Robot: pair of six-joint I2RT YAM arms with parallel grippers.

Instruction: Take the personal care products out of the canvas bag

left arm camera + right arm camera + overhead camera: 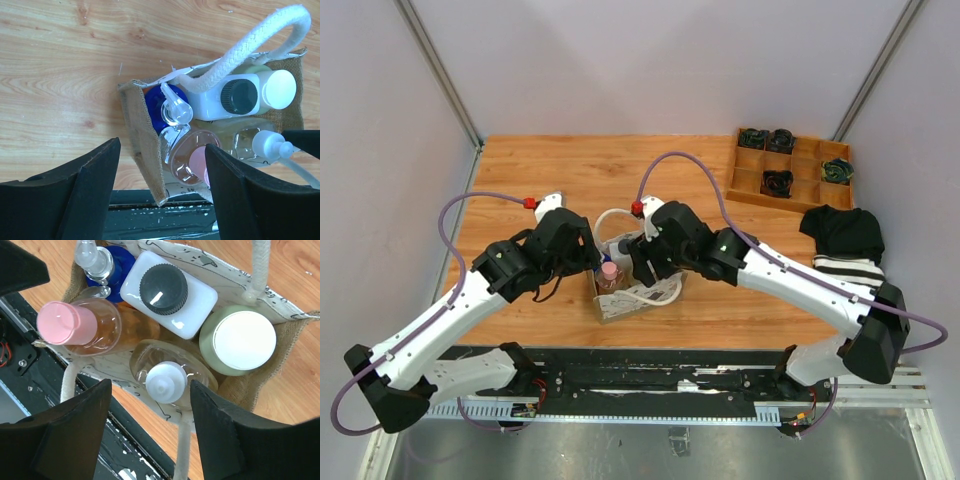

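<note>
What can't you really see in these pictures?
Top view: left arm and right arm cover part of the canvas bag; the pink-capped bottle peeks out.
Left wrist view: rope handle and white bottle hide most of the pale green jar.
Right wrist view: clear sprayer covers blue bottle's top.

From above, the black-and-white left arm (520, 265) and right arm (700, 250) hide part of the small beige canvas bag (612, 308). The lower bodies of its bottles (165, 295) are hidden inside.

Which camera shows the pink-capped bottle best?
The right wrist view: the pink-capped bottle shows its whole cap and clear shoulders inside the canvas bag. In the left wrist view, the left gripper's finger hides part of it; the top view shows its cap and clear upper body only small.
</note>
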